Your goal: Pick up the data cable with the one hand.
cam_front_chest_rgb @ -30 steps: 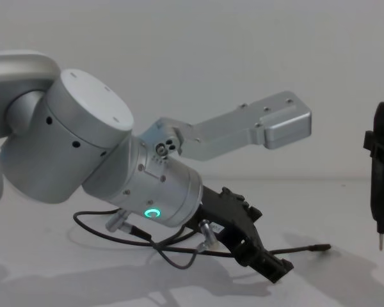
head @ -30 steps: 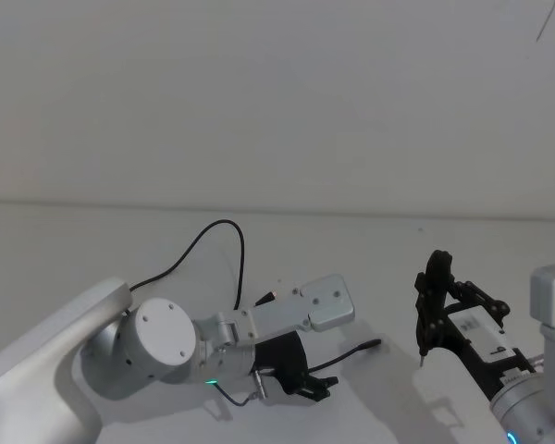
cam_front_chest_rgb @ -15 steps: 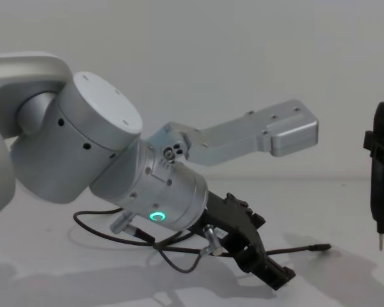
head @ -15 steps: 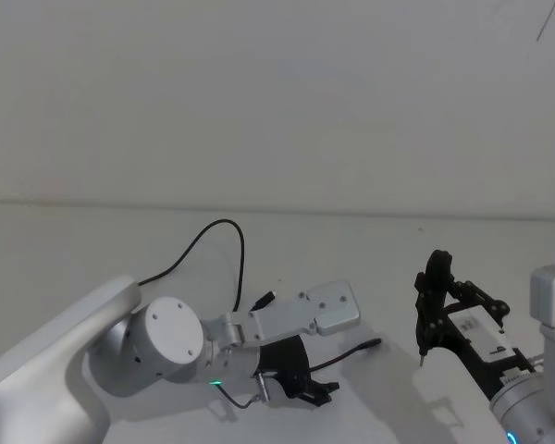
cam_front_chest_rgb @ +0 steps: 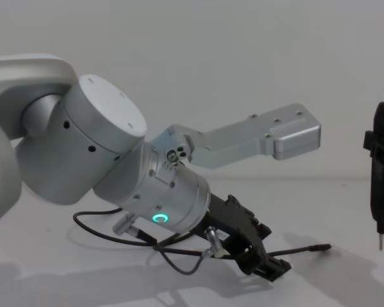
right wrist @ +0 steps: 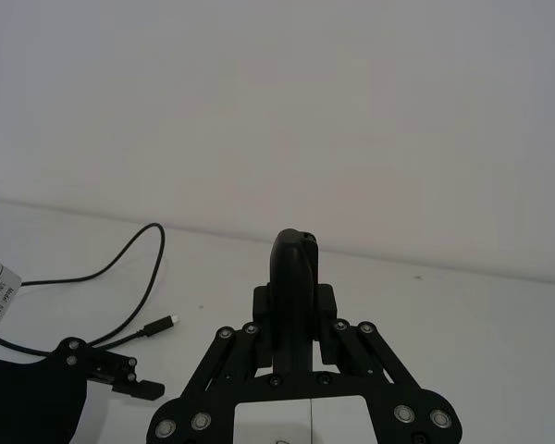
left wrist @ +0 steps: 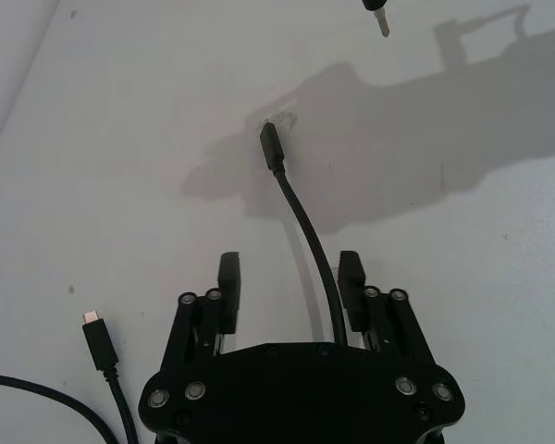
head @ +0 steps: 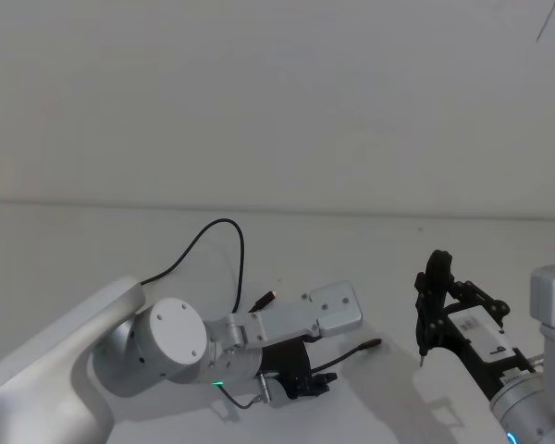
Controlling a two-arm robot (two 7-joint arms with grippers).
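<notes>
So far only the approach looks done. Our left gripper (left wrist: 290, 277) sits low over the desk (head: 379, 250). Its two fingers (left wrist: 229, 277) are spread apart, and one branch of the data cable (left wrist: 301, 208) runs between them, closer to one finger than the other. Neither pad appears to touch it. In the chest view the cable lies flat on the desk under our left wrist, and that branch runs on past the fingertips to a slim plug (cam_front_chest_rgb: 317, 246) lying ahead of the gripper. From the head view, the rest of the cord loops away toward the far side of the desk and back again. Our right gripper (head: 444, 305) hangs over the right side of the desk, well apart from the cable. It is pinching a dark pen-shaped tool (cam_front_chest_rgb: 381, 173) with its tip pointing down. We judge that the cable is not grasped or lifted yet. What is left is to press the fingers together on the thin cord and raise it off the desk.
</notes>
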